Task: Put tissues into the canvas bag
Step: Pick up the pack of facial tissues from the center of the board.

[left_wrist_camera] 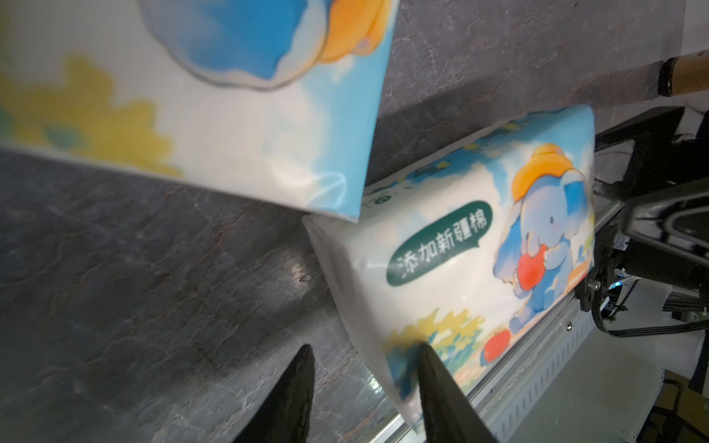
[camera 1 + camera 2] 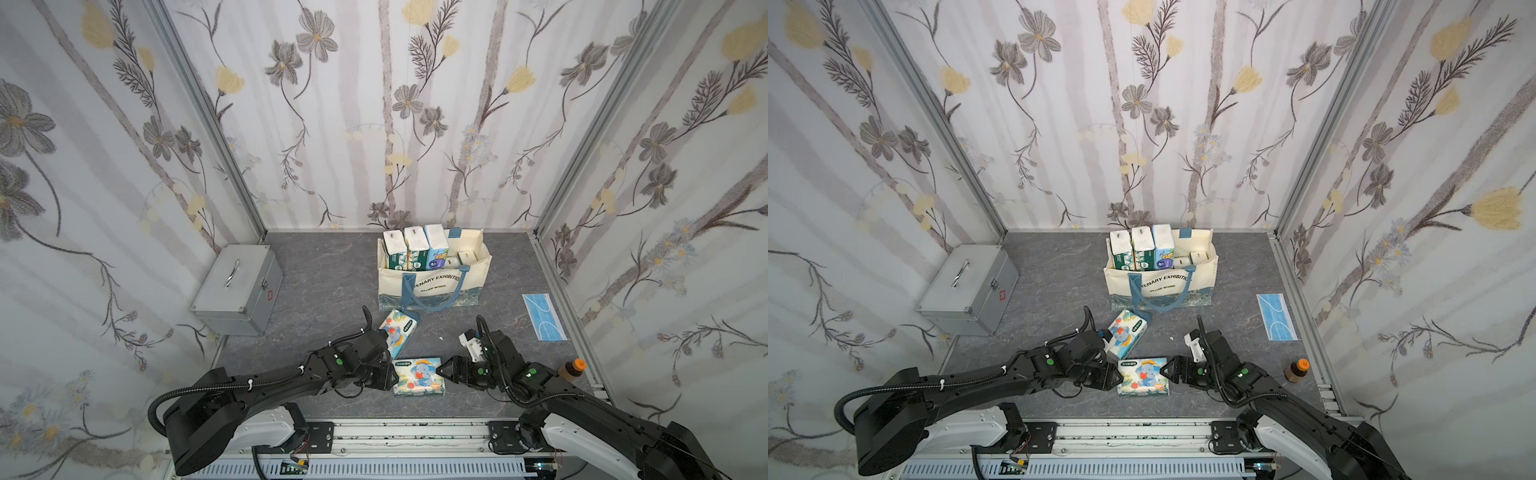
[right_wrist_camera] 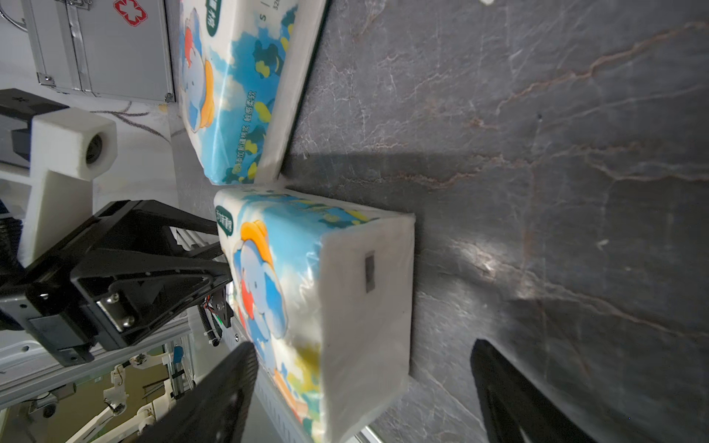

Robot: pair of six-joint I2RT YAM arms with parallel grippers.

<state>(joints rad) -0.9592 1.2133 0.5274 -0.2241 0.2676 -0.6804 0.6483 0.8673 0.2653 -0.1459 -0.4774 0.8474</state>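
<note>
Grey tabletop (image 2: 332,282) is open at nine o'clock of the canvas bag (image 2: 432,286); a tissue pack (image 2: 405,326) crowds its seven o'clock side.

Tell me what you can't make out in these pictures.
- Left claw: whether it grips the near tissue pack; fingers cut off in the left wrist view, covered by its body in both top views.
- Far tissue pack: one end behind the left arm in both top views, blurred in the left wrist view.
- Low packs in the canvas bag: too small to count.
</note>
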